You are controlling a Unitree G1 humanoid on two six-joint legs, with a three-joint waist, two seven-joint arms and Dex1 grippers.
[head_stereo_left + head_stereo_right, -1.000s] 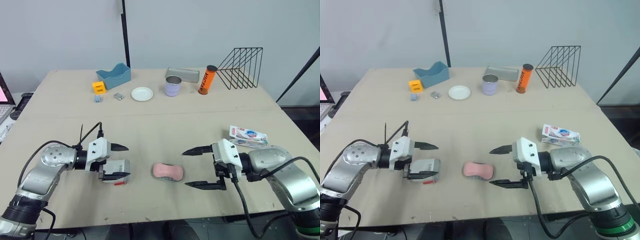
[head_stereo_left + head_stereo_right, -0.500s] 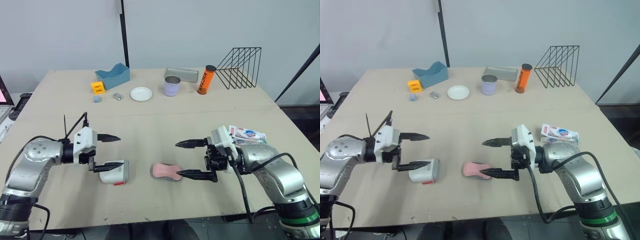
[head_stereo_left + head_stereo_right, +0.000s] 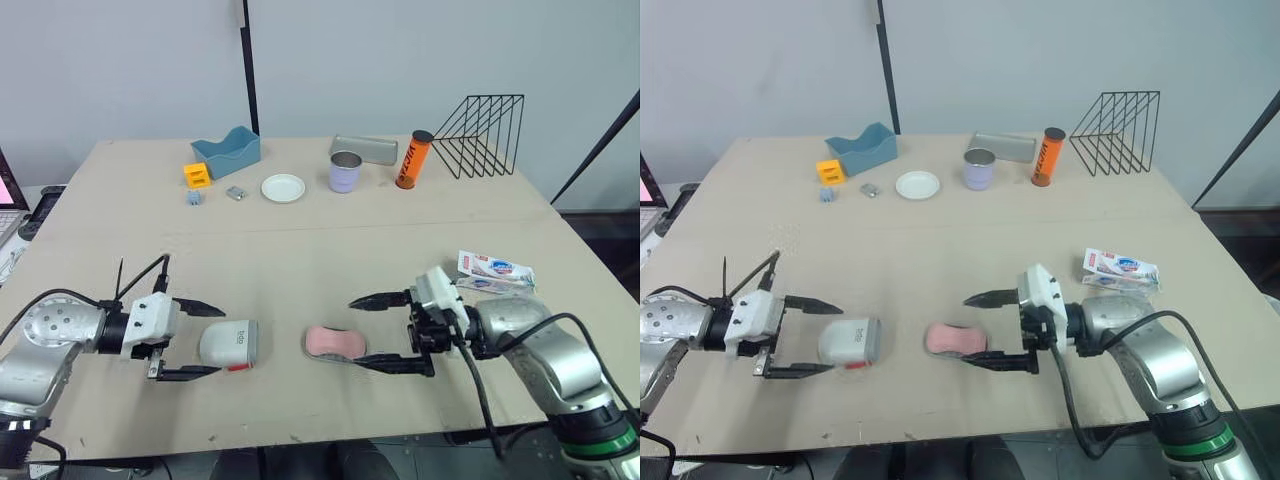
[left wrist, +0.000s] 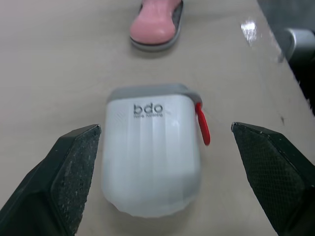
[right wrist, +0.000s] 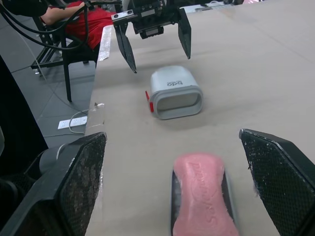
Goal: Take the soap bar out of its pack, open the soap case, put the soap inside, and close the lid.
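Observation:
The white soap case cover, marked "bdo" and carrying a red tab, lies on its side at the front left of the table. My left gripper is open, its fingertips on either side of the cover's near end without touching it. To the right, the pink soap bar rests on the grey case base. My right gripper stands open just right of the soap, its fingers spread above and below it. The empty soap pack lies at the right edge.
Along the back stand a blue tray, an orange block, a white saucer, a lilac cup, a grey tin, an orange tube and a black wire rack.
My left gripper has drawn back to the left, off the white cover, which stays put. My right gripper has come in toward the soap from the right.

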